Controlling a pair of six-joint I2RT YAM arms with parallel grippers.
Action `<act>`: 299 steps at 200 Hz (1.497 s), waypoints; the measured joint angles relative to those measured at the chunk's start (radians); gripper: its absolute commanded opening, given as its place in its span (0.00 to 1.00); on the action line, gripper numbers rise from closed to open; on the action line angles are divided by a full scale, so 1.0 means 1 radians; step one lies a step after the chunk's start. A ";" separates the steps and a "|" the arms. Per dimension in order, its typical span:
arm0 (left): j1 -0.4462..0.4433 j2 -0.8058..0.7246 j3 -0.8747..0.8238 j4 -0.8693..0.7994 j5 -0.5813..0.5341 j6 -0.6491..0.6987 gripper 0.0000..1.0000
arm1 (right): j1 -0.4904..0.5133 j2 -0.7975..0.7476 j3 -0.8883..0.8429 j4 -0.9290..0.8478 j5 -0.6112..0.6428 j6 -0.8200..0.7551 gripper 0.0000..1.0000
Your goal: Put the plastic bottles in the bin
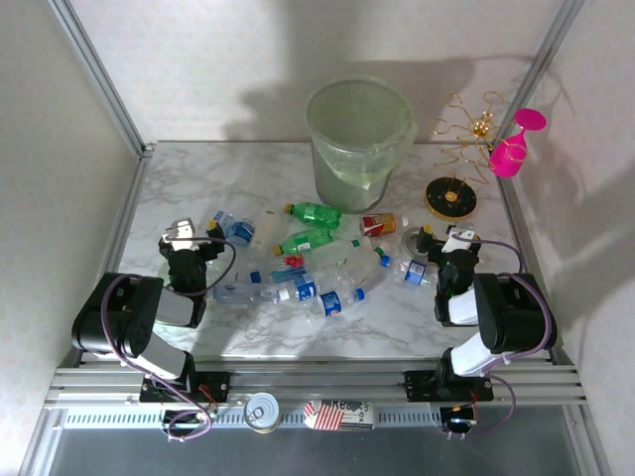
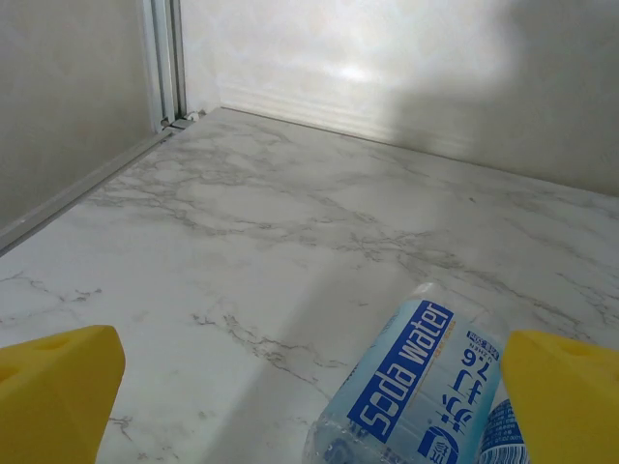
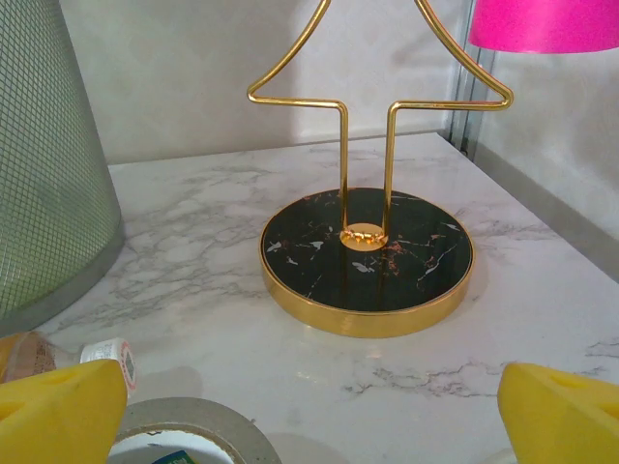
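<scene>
The plastic bottles lie in a loose heap mid-table: two green ones (image 1: 313, 213) (image 1: 305, 240), a red-yellow labelled one (image 1: 382, 224), and several clear ones with blue labels (image 1: 298, 290). The bin (image 1: 357, 139), a tall pale green bucket with a liner, stands behind them, and its meshed wall (image 3: 48, 164) rises on the left of the right wrist view. My left gripper (image 1: 187, 236) (image 2: 309, 411) is open at the heap's left end, with a "soda water" bottle (image 2: 416, 387) lying just inside its right finger (image 2: 566, 387). My right gripper (image 1: 448, 238) (image 3: 314, 416) is open and holds nothing.
A gold wire stand on a black round base (image 3: 368, 261) (image 1: 451, 196) is straight ahead of the right gripper, with a pink goblet (image 1: 516, 149) hanging on it. A grey ring (image 3: 184, 435) lies by the right gripper's left finger. A tin can (image 1: 263, 412) rests on the front rail.
</scene>
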 measured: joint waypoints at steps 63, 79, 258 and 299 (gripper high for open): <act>0.000 0.000 0.000 0.000 0.000 0.000 0.99 | 0.000 0.000 0.000 0.000 0.000 0.000 0.99; 0.000 0.000 0.000 0.000 0.000 0.000 0.99 | 0.000 0.000 0.000 0.000 0.000 0.000 0.99; -0.002 -0.029 0.016 -0.057 -0.032 -0.008 0.99 | 0.003 -0.051 0.002 -0.051 0.003 -0.001 0.99; -0.005 -0.209 0.090 -0.265 -0.097 -0.043 0.99 | 0.014 -0.221 0.080 -0.252 0.047 0.011 0.99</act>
